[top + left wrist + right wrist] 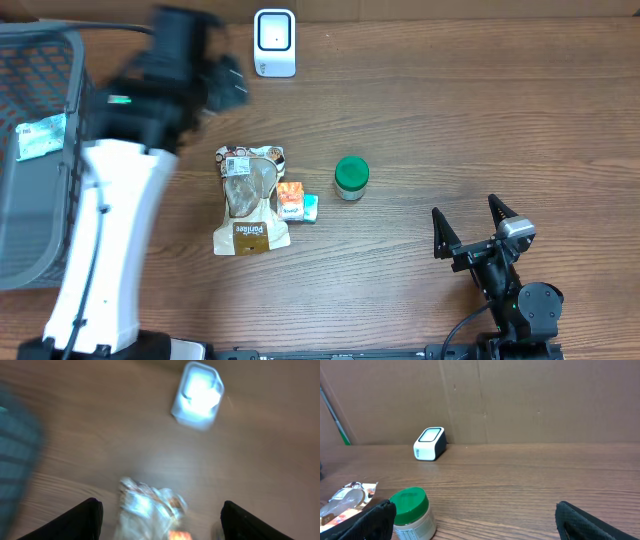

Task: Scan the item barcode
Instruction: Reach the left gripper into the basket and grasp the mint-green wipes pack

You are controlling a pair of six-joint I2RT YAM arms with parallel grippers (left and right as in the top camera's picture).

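Observation:
The white barcode scanner (274, 42) stands at the table's far edge, also visible as the scanner (198, 392) and the scanner (429, 443). Mid-table lie a clear-and-brown snack bag (250, 200), a small orange box (291, 203), a teal box (311, 208) and a green-lidded jar (351, 177). My left gripper (222, 85) hovers, motion-blurred, left of the scanner and beyond the bag; in its wrist view the left gripper (160, 527) is open and empty, with the bag (150, 510) below. My right gripper (470, 222) rests open near the front right, and the jar (412, 512) sits by its left fingertip (367, 522).
A grey plastic basket (72, 60) sits at the left edge with a small clear packet (40, 135) inside. A cardboard wall (520, 400) backs the table behind the scanner.

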